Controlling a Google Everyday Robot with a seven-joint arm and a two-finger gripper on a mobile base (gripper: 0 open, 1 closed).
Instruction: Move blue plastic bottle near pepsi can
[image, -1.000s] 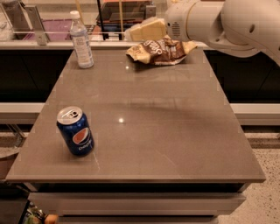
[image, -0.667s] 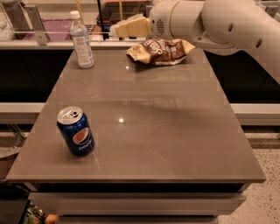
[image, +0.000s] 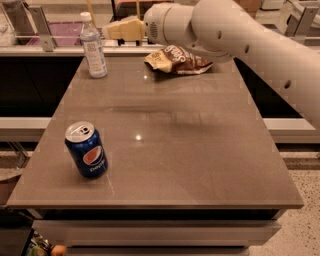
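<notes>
The blue plastic bottle (image: 93, 46) stands upright at the far left corner of the grey table (image: 200, 150); it is clear and bluish with a white cap and pale label. The pepsi can (image: 86, 150) stands upright near the front left of the table, dark blue with a silver top. My gripper (image: 116, 29) is cream-coloured and hangs above the table's far edge, just right of the bottle's upper part and apart from it. The white arm (image: 235, 35) reaches in from the right.
A brown chip bag (image: 177, 60) lies at the far middle of the table, under the arm. A counter with a rail (image: 45, 30) runs behind the table. The floor shows at right (image: 305, 185).
The arm has swung left along the far edge, bringing my gripper from above the chip bag to just beside the bottle. The bottle and can have not moved.
</notes>
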